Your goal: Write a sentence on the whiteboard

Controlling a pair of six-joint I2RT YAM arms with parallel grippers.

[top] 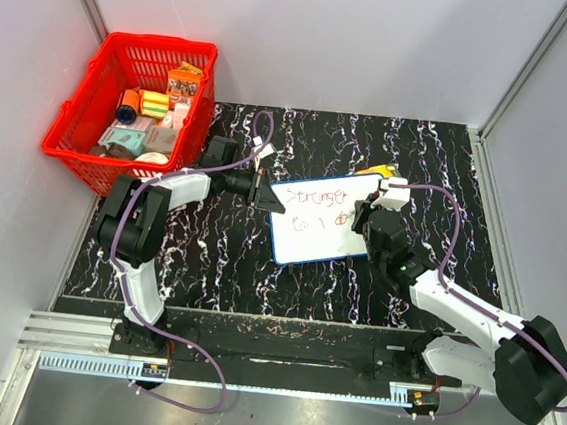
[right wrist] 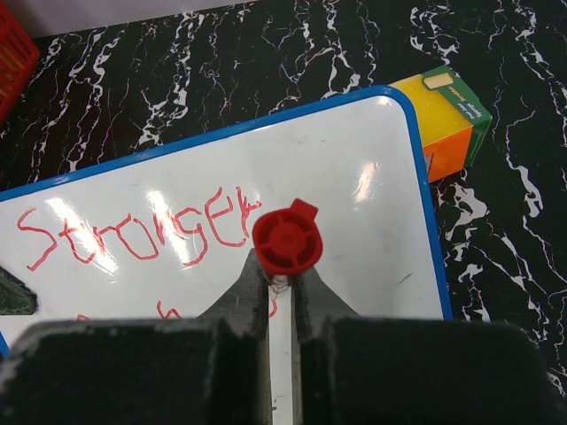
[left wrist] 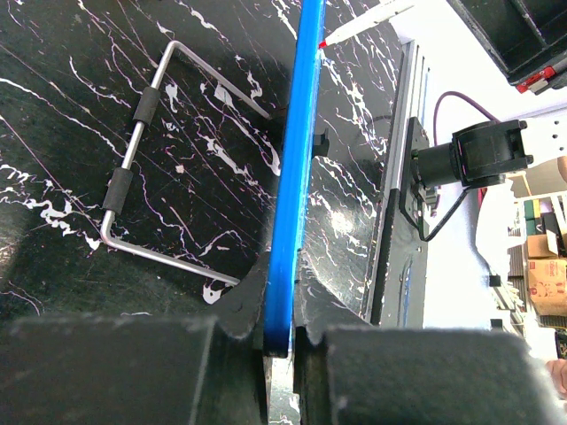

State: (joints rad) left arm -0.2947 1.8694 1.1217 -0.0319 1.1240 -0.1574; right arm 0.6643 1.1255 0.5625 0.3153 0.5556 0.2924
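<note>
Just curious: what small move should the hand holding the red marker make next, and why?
Probably a short stroke rightward: the right hand holds the marker at the end of the second line, bare whiteboard lies beyond, and the left hand clamps its edge.

Robot lab test cell, plain white panel walls, black marbled tabletop, aluminium mounting rail

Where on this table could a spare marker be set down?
Bare mat: the far strip between red basket and orange box, and the near strip between whiteboard and arm bases. Crowded middle: left gripper clamps the whiteboard, right gripper holds a marker over it.
</note>
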